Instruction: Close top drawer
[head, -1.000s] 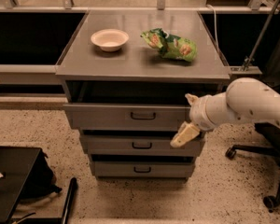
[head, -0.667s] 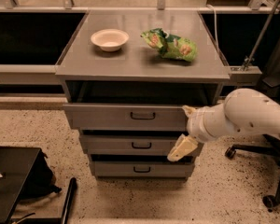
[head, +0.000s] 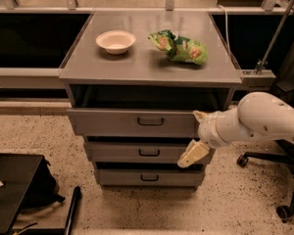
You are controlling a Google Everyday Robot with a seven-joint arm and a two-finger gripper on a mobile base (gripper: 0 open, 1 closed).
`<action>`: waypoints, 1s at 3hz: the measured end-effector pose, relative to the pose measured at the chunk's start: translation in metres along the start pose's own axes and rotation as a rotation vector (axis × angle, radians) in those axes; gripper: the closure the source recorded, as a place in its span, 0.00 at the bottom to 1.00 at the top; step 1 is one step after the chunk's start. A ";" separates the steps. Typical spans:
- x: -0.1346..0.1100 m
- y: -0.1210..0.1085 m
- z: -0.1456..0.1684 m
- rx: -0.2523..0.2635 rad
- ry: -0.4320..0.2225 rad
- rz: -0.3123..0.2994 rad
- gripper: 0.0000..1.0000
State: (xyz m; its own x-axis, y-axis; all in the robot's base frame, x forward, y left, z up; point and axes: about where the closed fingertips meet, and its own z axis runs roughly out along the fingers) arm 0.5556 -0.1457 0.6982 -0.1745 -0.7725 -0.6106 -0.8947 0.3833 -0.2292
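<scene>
The top drawer (head: 137, 122) of the grey cabinet is pulled out, its flat grey front with a small dark bar handle (head: 150, 122) standing forward of the cabinet top. My gripper (head: 196, 136) is at the drawer front's right end, on the end of my white arm (head: 255, 121) that reaches in from the right. One cream finger (head: 192, 154) hangs down in front of the middle drawer (head: 147, 152); the other tip (head: 200, 115) sits by the top drawer's right edge. The fingers are spread apart and hold nothing.
On the cabinet top (head: 88, 67) lie a white bowl (head: 115, 41) and a green chip bag (head: 179, 47). The bottom drawer (head: 148, 177) sits below. An office chair base (head: 274, 180) stands at the right, a black bag (head: 36, 187) and dark tabletop (head: 10, 190) at the lower left.
My gripper and arm have moved lower and a little left along the drawer fronts. The camera view has not changed. The top drawer stays pulled out.
</scene>
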 end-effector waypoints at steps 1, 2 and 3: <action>0.013 -0.020 0.004 -0.006 -0.042 0.056 0.00; 0.023 -0.021 0.020 -0.052 -0.080 0.119 0.00; 0.026 -0.012 0.035 -0.100 -0.091 0.156 0.00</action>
State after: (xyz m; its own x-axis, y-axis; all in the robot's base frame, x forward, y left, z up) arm 0.5764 -0.1531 0.6586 -0.2808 -0.6569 -0.6998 -0.8968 0.4393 -0.0525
